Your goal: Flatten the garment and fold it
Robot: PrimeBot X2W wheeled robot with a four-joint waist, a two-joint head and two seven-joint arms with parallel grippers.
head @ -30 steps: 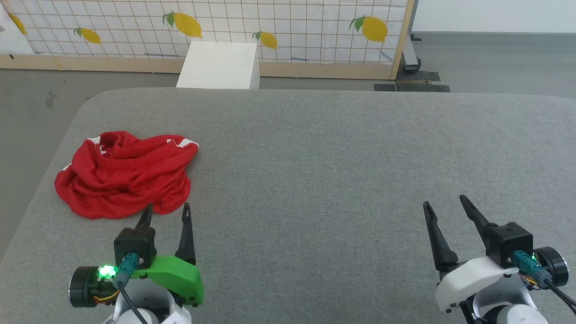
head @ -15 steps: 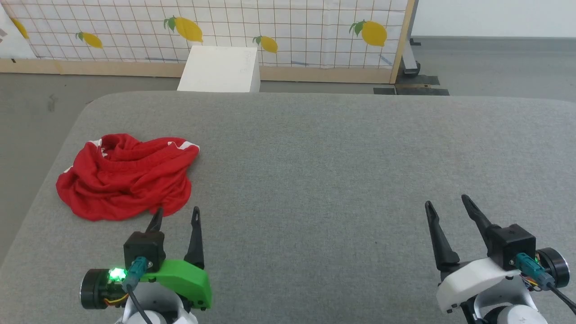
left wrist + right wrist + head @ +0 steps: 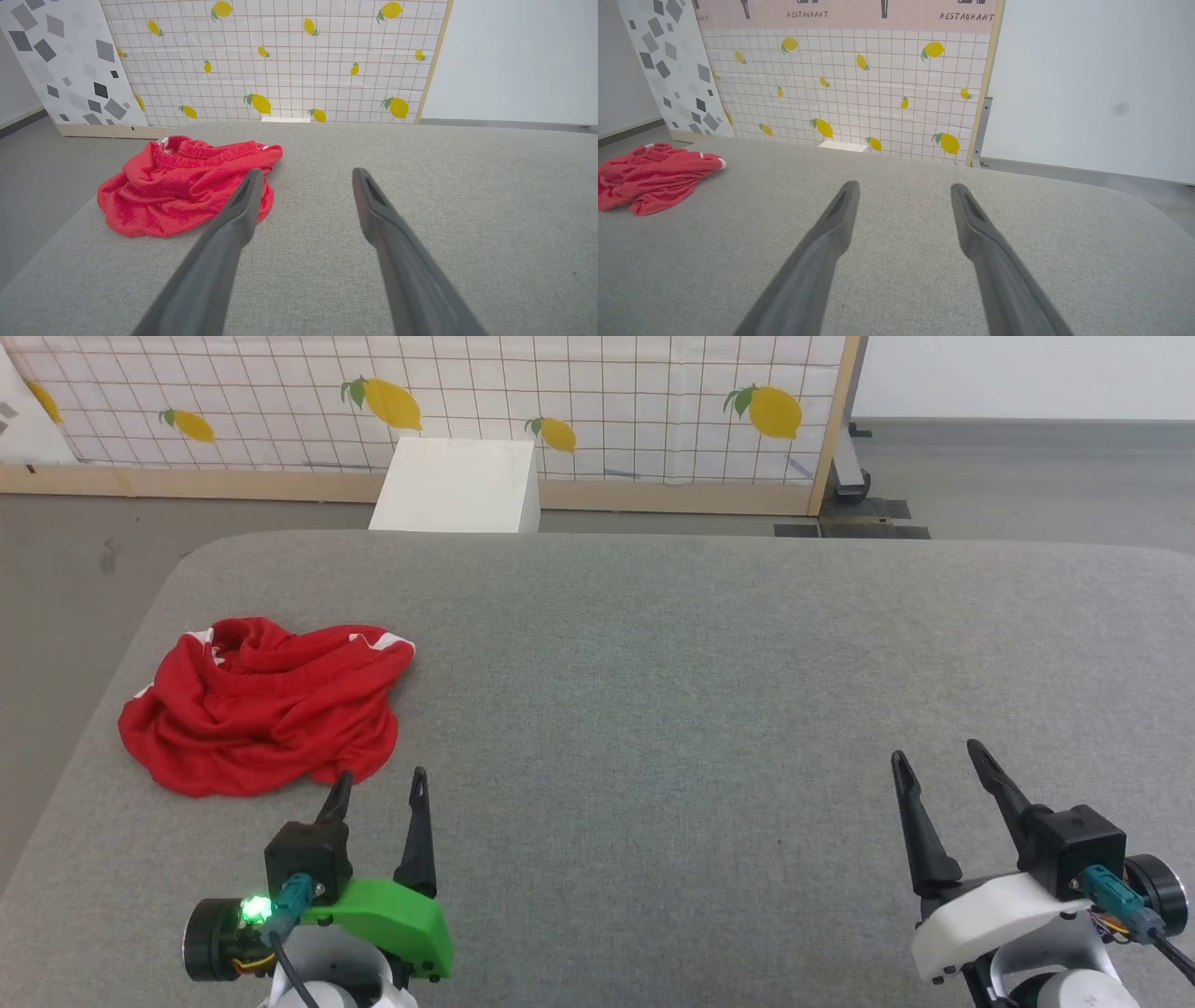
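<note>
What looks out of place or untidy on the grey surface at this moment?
The garment lies crumpled in a heap near the left edge of the grey surface, its waistband bunched, not spread flat. The left gripper is open just beside it; the right gripper is open far from it. Nothing looks spilled or damaged.

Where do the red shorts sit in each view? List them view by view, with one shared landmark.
Head view: red shorts at left, just ahead of the left gripper.
Left wrist view: red shorts left of centre.
Right wrist view: red shorts at the left edge.
Shared landmark: lemon-print grid panel across the top.
</note>
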